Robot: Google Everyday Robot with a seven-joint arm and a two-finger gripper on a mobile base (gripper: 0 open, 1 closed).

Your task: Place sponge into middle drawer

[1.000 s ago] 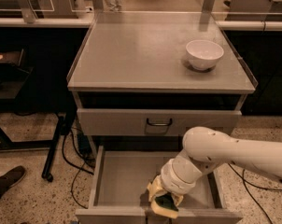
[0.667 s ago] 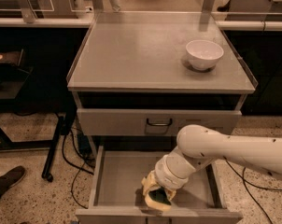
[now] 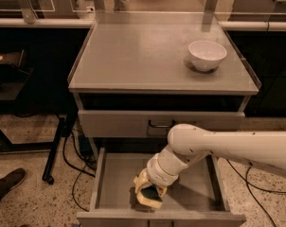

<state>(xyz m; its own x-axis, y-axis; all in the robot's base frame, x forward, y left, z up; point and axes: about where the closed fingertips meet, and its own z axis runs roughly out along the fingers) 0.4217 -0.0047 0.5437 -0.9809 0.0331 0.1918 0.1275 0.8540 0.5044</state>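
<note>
The middle drawer (image 3: 114,178) is pulled open at the bottom of the grey cabinet, its flat grey floor showing. My gripper (image 3: 148,189) reaches down into it near the front wall, at the end of the white arm that comes in from the right. The gripper is shut on the sponge (image 3: 149,196), pale yellow foam with a dark green layer, held low over or on the drawer floor; I cannot tell whether it touches.
A white bowl (image 3: 207,55) stands on the cabinet top (image 3: 143,56) at the right. The closed drawer front with a dark bar handle (image 3: 159,124) sits above the open drawer. Cables and a stand leg lie on the floor at left, and a shoe (image 3: 5,183).
The gripper with the sponge has moved left and slightly down inside the open drawer. The bowl and drawers have not moved.
</note>
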